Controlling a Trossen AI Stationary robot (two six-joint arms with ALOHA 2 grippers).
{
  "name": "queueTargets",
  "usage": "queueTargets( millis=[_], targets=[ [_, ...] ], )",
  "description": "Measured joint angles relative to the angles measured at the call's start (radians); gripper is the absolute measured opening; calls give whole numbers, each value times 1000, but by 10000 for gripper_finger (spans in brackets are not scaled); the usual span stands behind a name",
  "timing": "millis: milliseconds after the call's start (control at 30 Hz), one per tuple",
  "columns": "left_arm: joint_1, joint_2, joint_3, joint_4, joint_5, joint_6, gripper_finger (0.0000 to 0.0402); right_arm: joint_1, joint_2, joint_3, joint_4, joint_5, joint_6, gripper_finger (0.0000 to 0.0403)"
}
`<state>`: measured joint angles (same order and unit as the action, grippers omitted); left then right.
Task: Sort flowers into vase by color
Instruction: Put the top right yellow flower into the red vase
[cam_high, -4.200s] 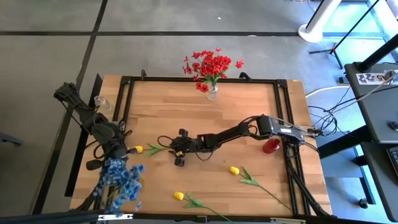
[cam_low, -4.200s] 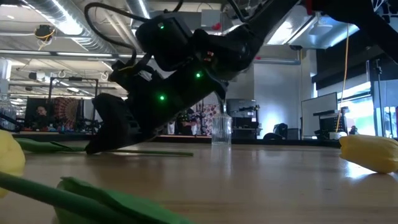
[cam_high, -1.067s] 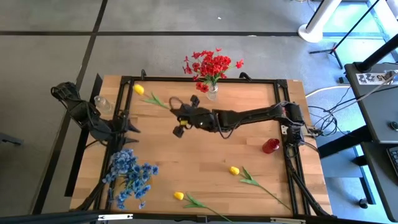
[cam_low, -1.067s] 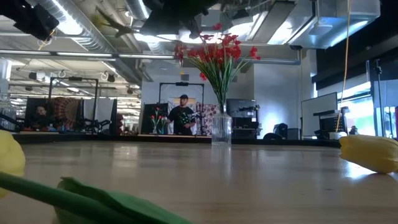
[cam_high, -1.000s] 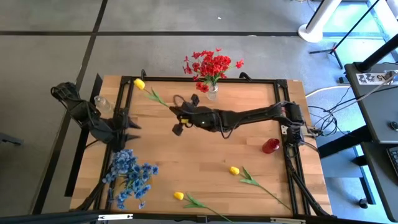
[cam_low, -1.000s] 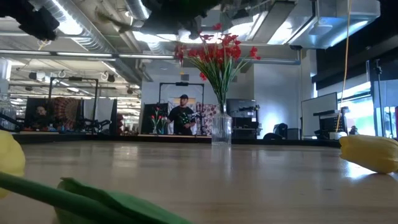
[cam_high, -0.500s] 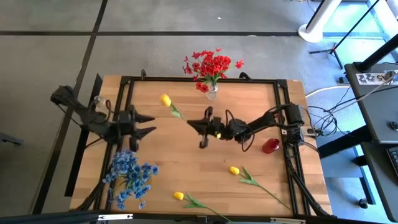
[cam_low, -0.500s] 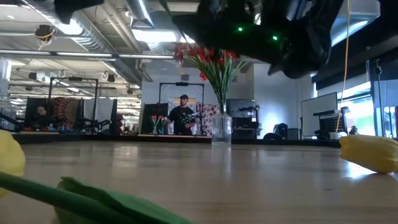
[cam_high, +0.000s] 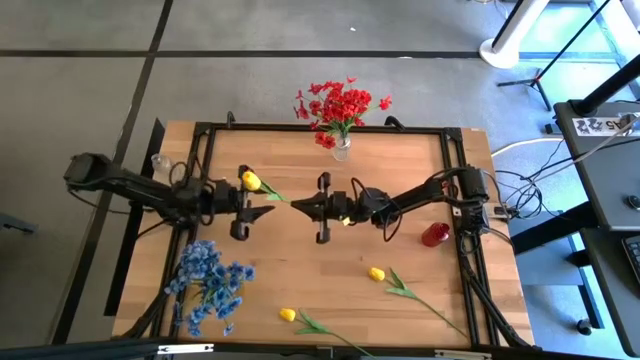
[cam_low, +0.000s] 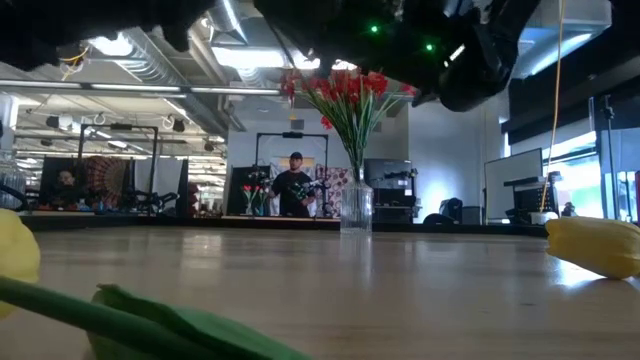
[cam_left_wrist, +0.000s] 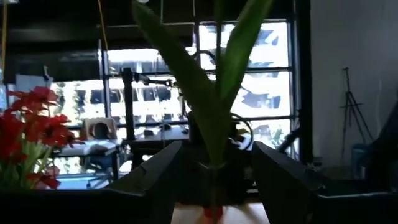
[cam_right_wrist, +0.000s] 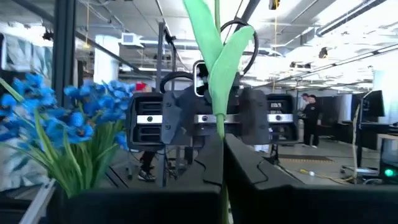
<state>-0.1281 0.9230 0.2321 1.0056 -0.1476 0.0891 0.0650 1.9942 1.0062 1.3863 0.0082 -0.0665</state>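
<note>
My right gripper (cam_high: 294, 205) hovers over the table's middle, shut on a yellow tulip (cam_high: 251, 181) whose green leaves (cam_right_wrist: 214, 43) rise in front of its wrist camera. My left gripper (cam_high: 268, 206) faces it from the left, open. Its fingers (cam_left_wrist: 163, 173) stand on either side of the tulip's stem (cam_left_wrist: 214, 180) without touching it. The red flowers (cam_high: 340, 106) stand in a glass vase (cam_high: 341, 150) at the far edge. The blue flowers (cam_high: 206, 281) are at the near left corner. Two more yellow tulips (cam_high: 376, 273) (cam_high: 288, 315) lie on the table. My right gripper pinches the tulip's stem (cam_right_wrist: 219, 149) below the leaves, between its two fingers. The fingers come level from the table's right and lie across the stem. The tulip is lifted clear and rises above the fingers, with its bud (cam_high: 251, 181) leaning toward the left arm.
A small clear glass (cam_high: 160, 163) stands at the table's far left corner and a red cup (cam_high: 435, 235) near the right edge. A black frame (cam_high: 330, 127) runs around the tabletop. In the low view a tulip bud (cam_low: 595, 245) lies close by, and a person stands in the room beyond.
The right gripper has risen well above the table, carrying the tulip; the bud has come up off the tabletop and a little toward the far edge. The left gripper has reached right toward the tulip until its open fingers flank the stem.
</note>
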Motion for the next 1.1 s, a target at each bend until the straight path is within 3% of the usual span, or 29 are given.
queueTargets(
  millis=[267, 367, 500, 700, 867, 1000, 1100],
  targets=[
    [65, 212, 29, 250, 94, -26, 167, 2, 0, 44, -113, 124, -20, 2],
    [65, 235, 33, 290, 83, -44, 122, 10, 0, 44, -107, 133, -29, 5],
    [62, 235, 33, 290, 71, -53, 29, 31, 0, 44, -101, 203, -61, 26],
    [60, 235, 33, 248, 76, -51, 12, 68, -23, 45, -184, 280, -124, 119],
    [60, 235, 33, 124, 38, -51, 9, 107, -131, 47, -436, 445, -126, 231],
    [57, 274, 33, 74, 38, -53, 8, 121, -204, 52, -537, 442, -91, 290],
    [44, 323, 40, 91, 38, -32, 8, 110, -213, 101, -621, 369, -45, 294]
  ],
)
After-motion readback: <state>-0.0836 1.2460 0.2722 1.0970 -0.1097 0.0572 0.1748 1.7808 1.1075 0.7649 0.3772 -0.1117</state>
